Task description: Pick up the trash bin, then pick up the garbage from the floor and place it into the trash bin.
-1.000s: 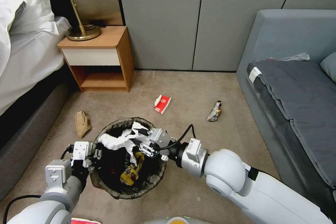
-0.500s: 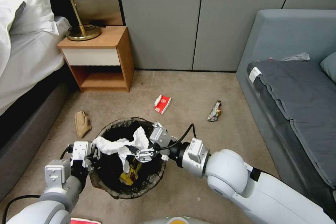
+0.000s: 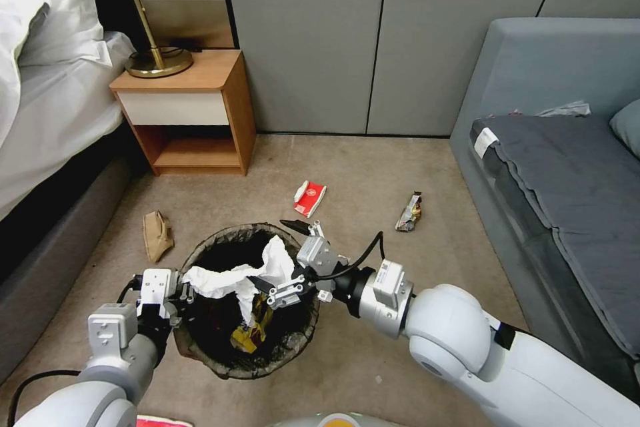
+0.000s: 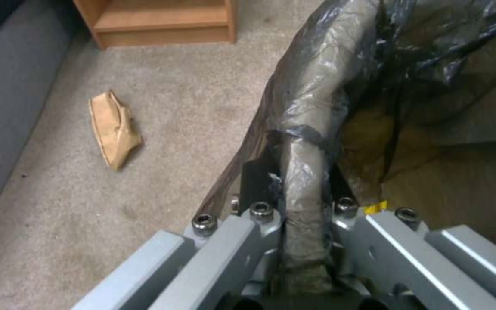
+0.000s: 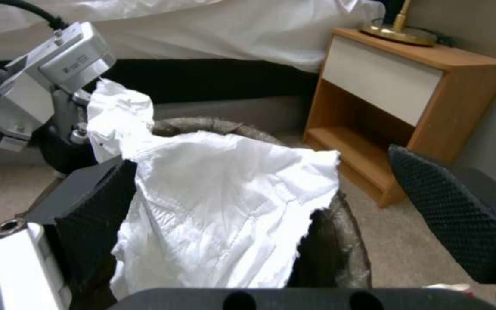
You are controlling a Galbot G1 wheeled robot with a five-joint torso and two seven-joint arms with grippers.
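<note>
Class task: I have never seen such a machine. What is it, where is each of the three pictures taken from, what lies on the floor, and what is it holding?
It is a wheeled robot with two arms ending in grippers. The head view looks down from its head; the other two come from cameras on its wrists. The left gripper is shut on the rim of the trash bin, seen close up in the left wrist view. The right gripper is open over the bin, with a white tissue draped across the rim. A yellow wrapper lies inside. On the carpet lie a brown paper bag, a red-white carton and a dark wrapper.
</note>
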